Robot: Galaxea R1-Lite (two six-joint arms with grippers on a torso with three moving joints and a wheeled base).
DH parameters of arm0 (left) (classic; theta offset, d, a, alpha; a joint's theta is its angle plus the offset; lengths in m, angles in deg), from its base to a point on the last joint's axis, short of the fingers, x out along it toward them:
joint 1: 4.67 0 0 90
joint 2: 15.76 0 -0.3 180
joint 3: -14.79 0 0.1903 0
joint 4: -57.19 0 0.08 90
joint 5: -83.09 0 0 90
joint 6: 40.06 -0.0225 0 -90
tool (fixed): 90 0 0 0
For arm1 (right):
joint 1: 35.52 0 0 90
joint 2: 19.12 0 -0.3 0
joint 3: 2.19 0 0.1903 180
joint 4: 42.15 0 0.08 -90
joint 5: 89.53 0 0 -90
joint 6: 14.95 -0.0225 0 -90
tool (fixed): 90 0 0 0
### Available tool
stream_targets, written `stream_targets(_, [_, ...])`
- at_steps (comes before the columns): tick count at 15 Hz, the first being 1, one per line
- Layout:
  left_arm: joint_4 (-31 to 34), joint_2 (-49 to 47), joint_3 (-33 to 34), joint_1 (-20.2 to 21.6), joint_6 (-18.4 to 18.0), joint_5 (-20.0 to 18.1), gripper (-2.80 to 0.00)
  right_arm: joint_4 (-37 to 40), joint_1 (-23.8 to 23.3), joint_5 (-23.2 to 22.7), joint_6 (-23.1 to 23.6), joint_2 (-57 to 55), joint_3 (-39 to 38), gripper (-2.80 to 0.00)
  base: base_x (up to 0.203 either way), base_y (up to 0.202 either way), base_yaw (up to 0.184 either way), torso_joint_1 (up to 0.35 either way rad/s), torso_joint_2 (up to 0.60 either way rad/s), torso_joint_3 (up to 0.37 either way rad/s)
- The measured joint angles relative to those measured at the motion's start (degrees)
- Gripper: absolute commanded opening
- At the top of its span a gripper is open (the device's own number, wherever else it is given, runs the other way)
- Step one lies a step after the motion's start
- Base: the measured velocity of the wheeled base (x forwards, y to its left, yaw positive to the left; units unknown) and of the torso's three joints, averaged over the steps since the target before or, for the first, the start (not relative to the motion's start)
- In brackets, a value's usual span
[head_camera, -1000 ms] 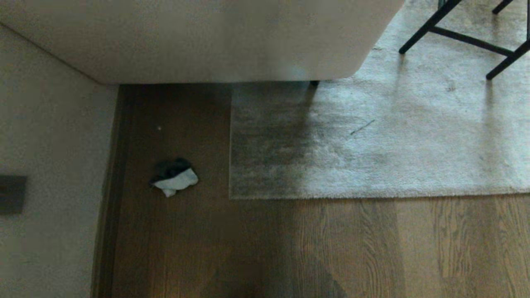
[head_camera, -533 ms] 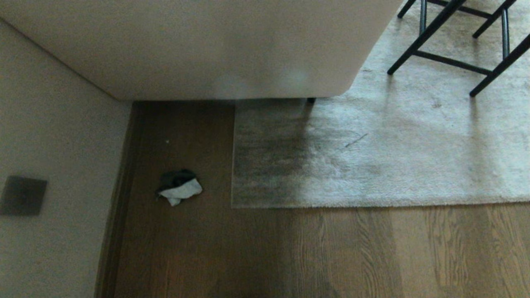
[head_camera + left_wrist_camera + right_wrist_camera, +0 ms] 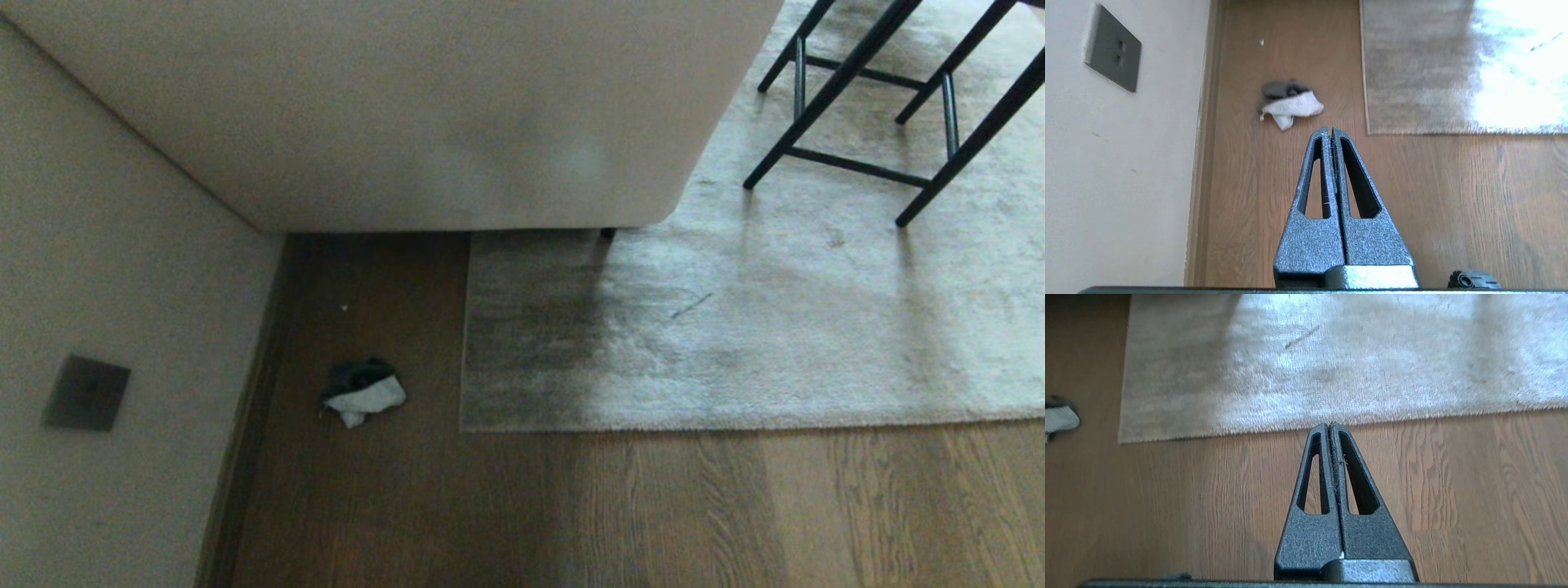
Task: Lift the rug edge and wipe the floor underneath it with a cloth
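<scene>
Both arms hang above the floor [image 3: 522, 506] with nothing in their grasp. The left gripper [image 3: 1329, 130] has its fingers [image 3: 1318, 171] clenched flat together, and so has the right gripper [image 3: 1328, 425]; neither touches anything.

The cloth [image 3: 1290, 102], a crumpled white rag with a dark part, lies on bare planks just ahead of the left fingers and slightly off their line toward the wall [image 3: 1106, 163]. It sits between the skirting and the rug's short side, apart from both. From the right fingers the cloth lies far off to the side, at the margin of their view [image 3: 1059, 416].

The rug edge [image 3: 1331, 421] runs straight across ahead of the right fingers, its long axis crosswise to the way they point; it lies flat on the floor, not yet lifted. The rug corner [image 3: 464, 426] lies ahead of the left fingers, to the side away from the wall.

Judgement: the left arm is the nearer one for the cloth and the right arm for the rug edge, so each would have to open and descend almost straight ahead. A sofa-like cushioned block [image 3: 424, 122] and black chair legs [image 3: 849, 98] stand on the far part of the rug.
</scene>
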Motion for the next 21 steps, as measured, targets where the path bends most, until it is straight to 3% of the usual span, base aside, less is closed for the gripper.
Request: stream_targets(21, [0.0,0.0,0.0,0.0,0.1,0.0,-2.8,0.0,0.0,-0.1,0.0,0.0,0.0,-2.8,0.0,0.0,0.0,0.002,0.0,0.202])
